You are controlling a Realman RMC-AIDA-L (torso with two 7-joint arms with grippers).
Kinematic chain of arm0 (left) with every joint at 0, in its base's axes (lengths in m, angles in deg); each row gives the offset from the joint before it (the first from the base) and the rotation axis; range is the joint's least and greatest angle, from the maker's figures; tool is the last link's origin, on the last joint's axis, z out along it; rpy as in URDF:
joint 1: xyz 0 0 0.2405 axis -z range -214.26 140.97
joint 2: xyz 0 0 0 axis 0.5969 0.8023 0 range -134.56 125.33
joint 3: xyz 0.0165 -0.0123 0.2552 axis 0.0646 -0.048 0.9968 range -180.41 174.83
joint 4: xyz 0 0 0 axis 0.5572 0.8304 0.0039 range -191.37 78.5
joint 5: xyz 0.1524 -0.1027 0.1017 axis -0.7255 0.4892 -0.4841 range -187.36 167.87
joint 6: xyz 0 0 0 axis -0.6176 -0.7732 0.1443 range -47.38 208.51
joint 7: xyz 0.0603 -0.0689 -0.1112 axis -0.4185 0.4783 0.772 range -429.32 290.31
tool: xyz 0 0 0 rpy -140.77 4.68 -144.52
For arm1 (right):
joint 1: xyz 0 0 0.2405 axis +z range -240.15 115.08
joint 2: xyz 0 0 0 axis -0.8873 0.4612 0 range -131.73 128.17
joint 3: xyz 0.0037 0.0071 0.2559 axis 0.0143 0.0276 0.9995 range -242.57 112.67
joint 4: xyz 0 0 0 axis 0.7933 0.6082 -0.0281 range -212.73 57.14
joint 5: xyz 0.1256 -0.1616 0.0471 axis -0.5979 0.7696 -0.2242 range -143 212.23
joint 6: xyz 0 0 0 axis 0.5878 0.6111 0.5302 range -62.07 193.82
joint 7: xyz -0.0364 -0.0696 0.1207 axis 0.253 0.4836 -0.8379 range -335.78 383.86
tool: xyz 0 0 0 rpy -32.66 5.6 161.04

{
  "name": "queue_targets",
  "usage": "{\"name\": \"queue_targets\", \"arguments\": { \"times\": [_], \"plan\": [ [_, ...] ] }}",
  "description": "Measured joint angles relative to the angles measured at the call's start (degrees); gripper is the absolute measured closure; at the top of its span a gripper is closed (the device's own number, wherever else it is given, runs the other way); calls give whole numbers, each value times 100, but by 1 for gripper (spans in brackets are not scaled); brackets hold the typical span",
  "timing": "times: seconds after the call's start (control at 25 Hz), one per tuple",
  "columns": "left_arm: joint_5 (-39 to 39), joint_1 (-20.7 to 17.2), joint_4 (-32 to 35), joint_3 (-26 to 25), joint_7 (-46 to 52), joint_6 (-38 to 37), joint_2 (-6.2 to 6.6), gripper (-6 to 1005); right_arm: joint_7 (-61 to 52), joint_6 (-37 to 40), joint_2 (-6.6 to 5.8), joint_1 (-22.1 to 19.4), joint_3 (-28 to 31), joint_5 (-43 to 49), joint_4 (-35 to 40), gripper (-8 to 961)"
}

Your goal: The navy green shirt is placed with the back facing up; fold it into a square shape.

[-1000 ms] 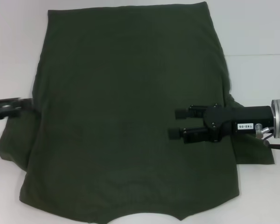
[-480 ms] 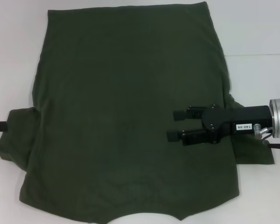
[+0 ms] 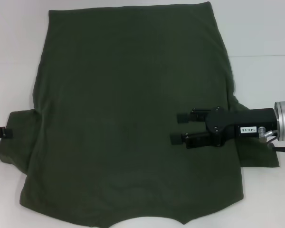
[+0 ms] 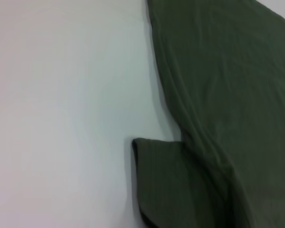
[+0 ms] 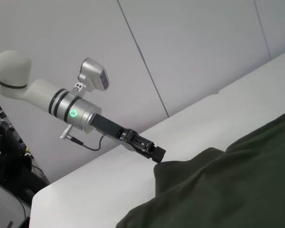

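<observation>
Head view: navy green shirt point(image 3: 133, 114) flat across the table point(image 3: 261, 28), right gripper point(image 3: 178, 127) spread open above it. Left gripper point(image 3: 4, 133) at the left sleeve hem (fingers' state impossible to tell). Best to pinch both sleeves evenly before folding inward.

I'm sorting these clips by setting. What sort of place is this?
Probably a robotics lab or test room, not a home. The navy green shirt lies on a bare white table, plain panelled walls stand behind, and cabling and equipment sit at the side.
</observation>
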Motion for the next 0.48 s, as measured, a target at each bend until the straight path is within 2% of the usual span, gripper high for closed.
{"name": "queue_targets", "arguments": {
  "times": [0.48],
  "plan": [
    [-2,148,-412,239,-50,231,-15,100,4,-12,0,5,1,47,14,75]
  ]
}}
